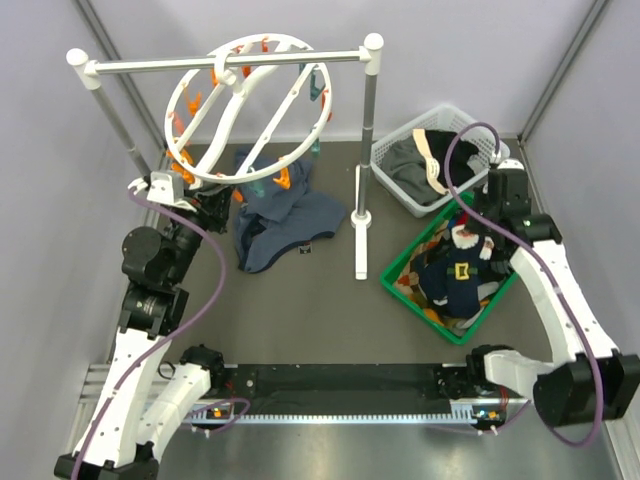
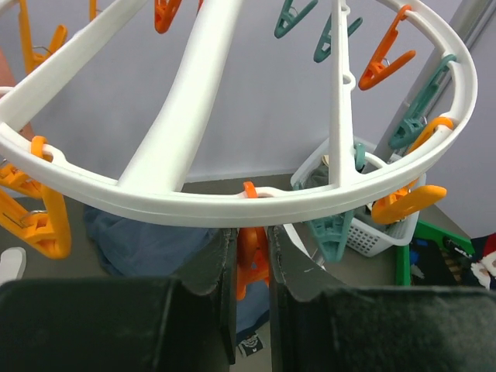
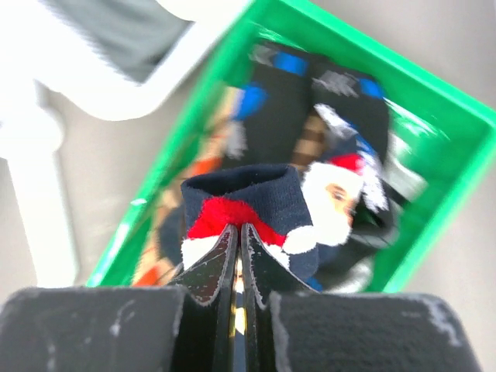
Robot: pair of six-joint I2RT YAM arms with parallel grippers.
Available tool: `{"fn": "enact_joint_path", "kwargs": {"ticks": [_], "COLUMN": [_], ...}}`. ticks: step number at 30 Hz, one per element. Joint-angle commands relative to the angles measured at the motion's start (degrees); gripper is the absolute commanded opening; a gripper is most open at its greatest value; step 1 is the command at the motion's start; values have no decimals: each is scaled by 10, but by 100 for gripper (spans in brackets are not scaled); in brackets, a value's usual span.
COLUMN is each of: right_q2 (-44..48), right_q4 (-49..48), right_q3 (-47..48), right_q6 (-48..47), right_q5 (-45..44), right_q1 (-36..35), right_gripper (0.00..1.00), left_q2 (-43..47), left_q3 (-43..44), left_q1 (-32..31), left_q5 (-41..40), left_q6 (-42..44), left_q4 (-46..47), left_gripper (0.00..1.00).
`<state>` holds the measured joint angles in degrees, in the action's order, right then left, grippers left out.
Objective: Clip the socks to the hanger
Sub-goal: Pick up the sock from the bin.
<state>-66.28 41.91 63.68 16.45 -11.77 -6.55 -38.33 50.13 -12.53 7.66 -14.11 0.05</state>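
Observation:
The hanger [image 1: 250, 110], a round white ring with orange and teal clips, hangs tilted from the rack bar. My left gripper [image 1: 205, 200] is at the ring's lower rim. In the left wrist view my left gripper [image 2: 252, 232] is shut on an orange clip [image 2: 249, 260] just below the ring [image 2: 232, 203]. My right gripper [image 1: 468, 222] is over the green bin [image 1: 400, 268]. In the right wrist view my right gripper [image 3: 239, 229] is shut on the cuff of a navy sock [image 3: 248, 198] with a red and white Santa mark. Several more socks [image 1: 455, 278] lie in the bin.
A white straight-bar rack [image 1: 365, 150] with two posts stands across the back. A large blue-grey garment [image 1: 285, 220] lies under the hanger. A white basket [image 1: 398, 170] with grey, black and cream clothes stands behind the green bin.

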Motion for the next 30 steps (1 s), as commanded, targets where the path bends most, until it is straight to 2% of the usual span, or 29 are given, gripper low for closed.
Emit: {"fn": "enact_joint_path", "kwargs": {"ticks": [1, 3, 7, 13, 17, 21, 24, 30], "right_q2": [75, 105, 151, 179, 149, 100, 54, -32], "right_q4": [-109, -130, -172, -282, -403, -491, -569, -654], "right_q3": [-42, -50, -61, -99, -108, -94, -88, -59], "right_q6": [-61, -83, -114, -159, -183, -186, -179, -176], "right_q5": [134, 166, 238, 261, 282, 305, 325, 329], "right_q1": [-29, -48, -130, -270, -355, -400, -426, -461], "right_gripper": [0, 0, 0, 0, 0, 0, 0, 0], "left_q2": [-3, -8, -17, -35, -42, -45, -47, -53], "left_q3": [12, 15, 33, 61, 67, 77, 85, 88], "left_q1": [-3, -3, -3, -3, -3, -3, -3, -3], "left_q5": [17, 22, 37, 53, 55, 68, 72, 81], "left_q6": [-12, -17, -34, -47, -59, -79, -93, -117], "left_q4": [24, 22, 13, 2, 2, 2, 2, 2], "left_gripper": [0, 0, 0, 0, 0, 0, 0, 0]}}
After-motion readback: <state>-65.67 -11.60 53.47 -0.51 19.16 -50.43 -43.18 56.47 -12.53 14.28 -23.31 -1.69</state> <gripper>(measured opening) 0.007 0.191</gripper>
